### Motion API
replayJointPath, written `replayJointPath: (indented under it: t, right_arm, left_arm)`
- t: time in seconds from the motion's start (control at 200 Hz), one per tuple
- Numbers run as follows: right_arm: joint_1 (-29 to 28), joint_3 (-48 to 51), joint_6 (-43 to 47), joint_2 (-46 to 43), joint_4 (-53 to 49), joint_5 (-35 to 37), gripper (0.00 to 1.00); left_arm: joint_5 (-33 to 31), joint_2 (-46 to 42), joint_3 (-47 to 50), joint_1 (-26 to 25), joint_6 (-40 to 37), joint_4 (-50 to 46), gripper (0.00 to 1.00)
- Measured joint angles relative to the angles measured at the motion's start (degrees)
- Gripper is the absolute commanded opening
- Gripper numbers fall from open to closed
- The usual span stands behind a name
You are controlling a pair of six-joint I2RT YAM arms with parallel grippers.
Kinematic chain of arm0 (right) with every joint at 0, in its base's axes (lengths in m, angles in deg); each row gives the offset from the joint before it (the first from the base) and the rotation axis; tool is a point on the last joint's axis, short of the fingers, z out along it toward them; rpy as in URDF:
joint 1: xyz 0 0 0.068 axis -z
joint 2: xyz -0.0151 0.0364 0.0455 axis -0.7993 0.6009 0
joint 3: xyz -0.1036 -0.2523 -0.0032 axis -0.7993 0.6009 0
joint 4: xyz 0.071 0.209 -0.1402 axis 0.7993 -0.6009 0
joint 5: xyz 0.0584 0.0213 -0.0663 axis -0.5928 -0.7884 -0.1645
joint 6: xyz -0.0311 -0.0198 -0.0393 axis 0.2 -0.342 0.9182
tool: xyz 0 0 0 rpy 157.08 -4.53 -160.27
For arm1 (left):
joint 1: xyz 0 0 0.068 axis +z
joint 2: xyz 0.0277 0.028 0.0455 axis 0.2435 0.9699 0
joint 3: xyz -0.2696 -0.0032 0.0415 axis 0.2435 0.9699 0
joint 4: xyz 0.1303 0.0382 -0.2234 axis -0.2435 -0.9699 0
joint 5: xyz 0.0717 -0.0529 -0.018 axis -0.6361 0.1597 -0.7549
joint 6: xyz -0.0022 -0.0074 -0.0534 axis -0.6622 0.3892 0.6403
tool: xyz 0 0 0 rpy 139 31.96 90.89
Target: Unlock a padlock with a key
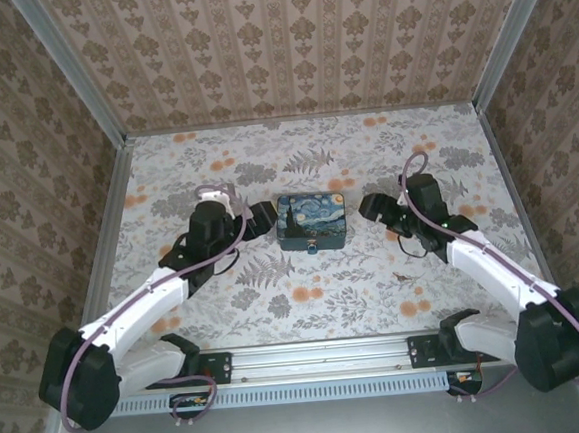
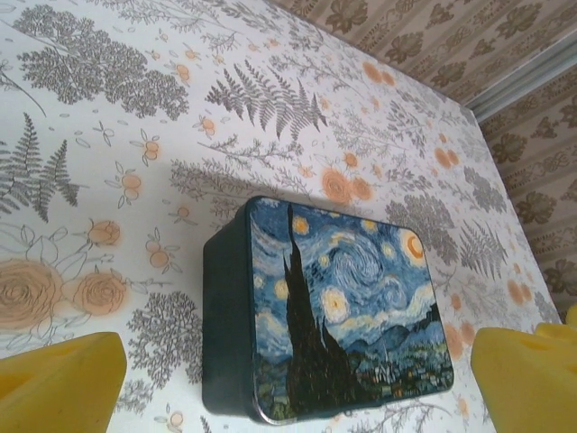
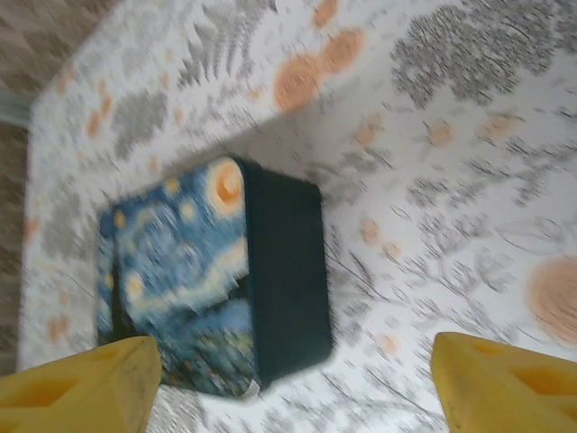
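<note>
Top external showed, nearest my bases, a dark speck I took for the key (image 1: 407,277), right of centre, too small to be sure. Farther on, the padlock (image 1: 313,245) sat at the near wall of the box (image 1: 309,215). My left gripper (image 1: 261,219) and right gripper (image 1: 373,208) flanked that box, both spread wide and empty. I judged the right one should come down squarely over the key and pinch its head

Night-sky box (image 2: 334,316) on the flowered floor (image 2: 135,135).
It lies flat, lid up, between the yellow fingers (image 2: 59,383) of the left gripper (image 2: 293,383), which stand wide apart at the lower corners; a patterned wall (image 2: 433,36) crosses the top right.
</note>
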Motion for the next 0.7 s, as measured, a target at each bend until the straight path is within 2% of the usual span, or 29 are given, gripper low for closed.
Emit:
replayJointPath:
  t: [0.15,0.305,0.695]
  right_arm:
    - [0.0,0.28,5.38,-2.86,-11.74,1.4,0.67]
    - [0.0,2.89,8.7,-2.89,-19.43,2.67,0.64]
    - [-0.04,8.76,7.91,-0.37,-20.15,3.28,0.65]
  left_arm:
    - [2.82,-0.02,-0.22,0.0,-0.02,-3.8,1.0]
    - [5.95,2.32,-2.21,-0.2,-0.02,-5.31,1.0]
    - [10.47,14.12,-9.18,-4.74,0.0,-3.85,1.0]
